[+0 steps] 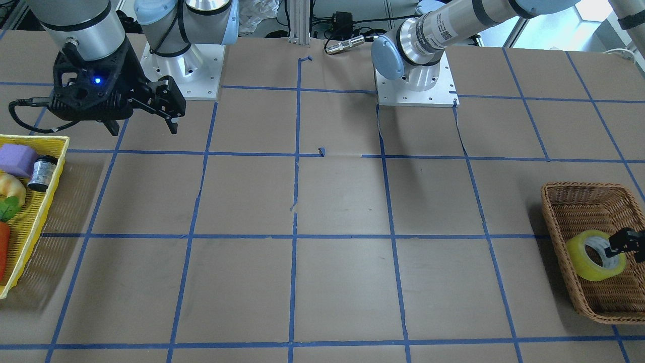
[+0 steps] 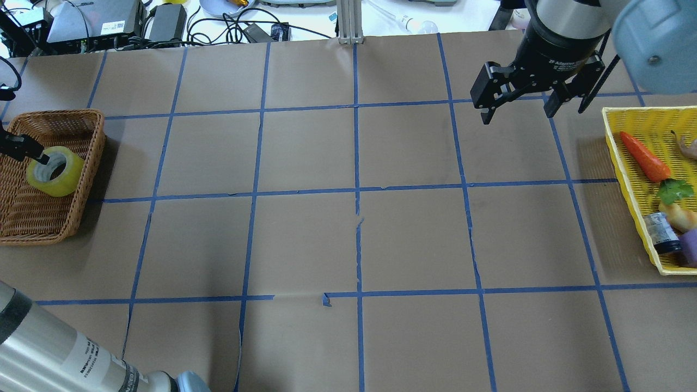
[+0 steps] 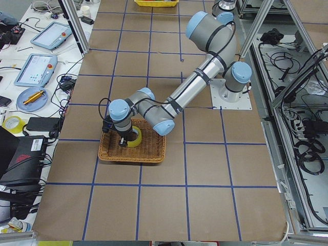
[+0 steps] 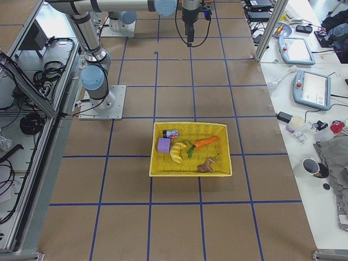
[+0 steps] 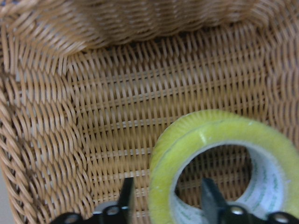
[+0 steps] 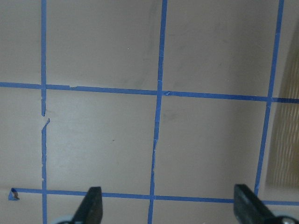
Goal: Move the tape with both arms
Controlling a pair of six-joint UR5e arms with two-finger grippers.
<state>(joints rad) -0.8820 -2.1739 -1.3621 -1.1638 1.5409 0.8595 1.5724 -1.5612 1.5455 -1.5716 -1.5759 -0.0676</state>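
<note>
The yellow tape roll (image 2: 62, 185) lies in a brown wicker basket (image 2: 90, 179) at the table's left end. It also shows in the front view (image 1: 584, 262) and close up in the left wrist view (image 5: 210, 126). My left gripper (image 5: 168, 186) reaches down into the basket. Both fingers are above the roll, clear of its whitish core. My right gripper (image 2: 517, 114) hangs open and empty above the table, far from the tape, and shows in the front view (image 1: 143, 128).
A yellow tray (image 2: 626, 163) at the table's right end holds a toy carrot (image 2: 645, 158), a small bottle (image 2: 661, 234), a purple block and other items. Blue tape grid lines cross the brown table. Both arm bases (image 1: 415, 88) stand at the robot's edge.
</note>
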